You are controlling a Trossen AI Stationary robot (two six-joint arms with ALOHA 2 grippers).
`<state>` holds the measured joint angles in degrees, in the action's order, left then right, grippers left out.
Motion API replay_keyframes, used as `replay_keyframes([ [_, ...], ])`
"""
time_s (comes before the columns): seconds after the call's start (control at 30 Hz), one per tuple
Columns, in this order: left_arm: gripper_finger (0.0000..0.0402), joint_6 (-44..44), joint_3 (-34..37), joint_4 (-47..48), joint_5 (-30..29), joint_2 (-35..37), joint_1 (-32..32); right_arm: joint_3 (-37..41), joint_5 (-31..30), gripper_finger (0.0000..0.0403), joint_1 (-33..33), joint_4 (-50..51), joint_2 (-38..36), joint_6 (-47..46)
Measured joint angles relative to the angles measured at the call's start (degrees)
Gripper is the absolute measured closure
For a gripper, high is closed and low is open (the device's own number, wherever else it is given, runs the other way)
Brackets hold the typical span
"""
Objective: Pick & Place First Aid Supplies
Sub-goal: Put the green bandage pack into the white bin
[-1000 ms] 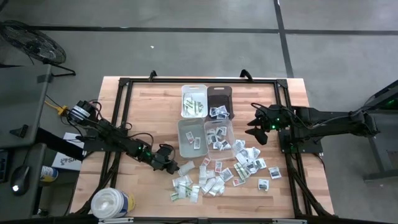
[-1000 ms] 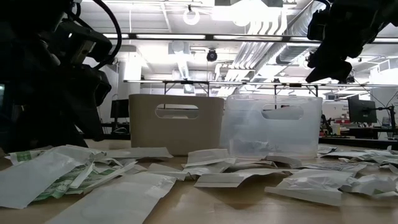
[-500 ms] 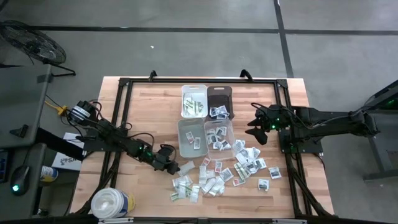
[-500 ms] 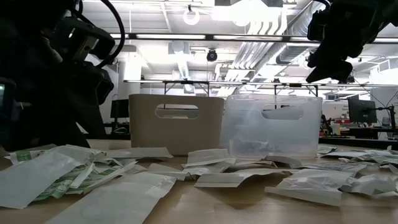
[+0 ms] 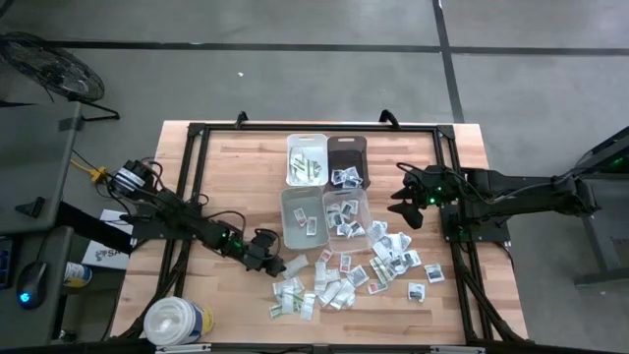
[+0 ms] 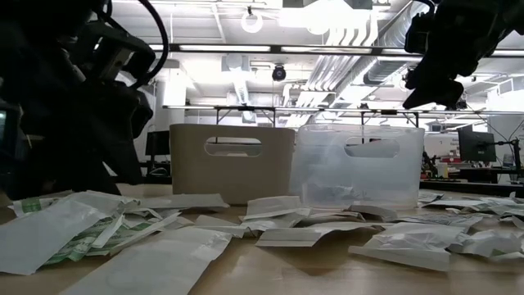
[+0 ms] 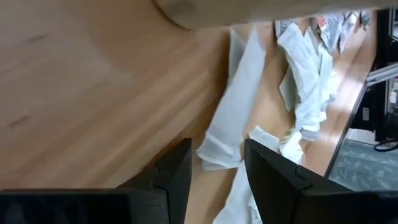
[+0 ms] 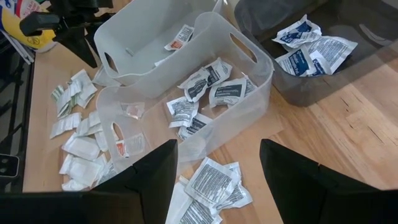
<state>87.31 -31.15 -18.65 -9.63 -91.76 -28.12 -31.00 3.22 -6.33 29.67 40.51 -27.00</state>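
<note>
The packets [image 5: 339,280] lie loose on the near worktop [image 5: 221,172], ready for sorting into the bins [image 5: 324,211] beyond. The left gripper [image 7: 214,165], fingers released, is low at a packet [image 7: 233,118], likely to grab it. The right gripper [image 5: 406,206] hovers spread farther right. No print is readable.

Evenly lit from overhead; soft, short shadows on the wooden table [image 5: 236,177] in the high view. Low view strongly backlit by ceiling strip lights [image 6: 246,47], with glare there; both arms reduced to black silhouettes. Nearest packets [image 6: 147,262] soft, out of focus. Left wrist view streaked with motion blur across the wood grain. Right wrist view bright, fairly crisp, clear bin [image 8: 205,106] slightly glossy.
</note>
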Motion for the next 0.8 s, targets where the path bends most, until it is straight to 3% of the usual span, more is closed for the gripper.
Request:
replay_keyframes([
  [0.43, 0.0261, 0.0, -1.7, -1.3, 0.8, -3.0, 0.0, 0.0, 0.1, 0.0181, 0.0, 0.0, 0.0, 0.2],
  [0.8, 0.0365, 0.0, -1.6, -0.8, 1.4, -3.0, 0.0, 0.0, 0.2, 0.0181, 0.0, 0.0, 0.0, 0.7],
])
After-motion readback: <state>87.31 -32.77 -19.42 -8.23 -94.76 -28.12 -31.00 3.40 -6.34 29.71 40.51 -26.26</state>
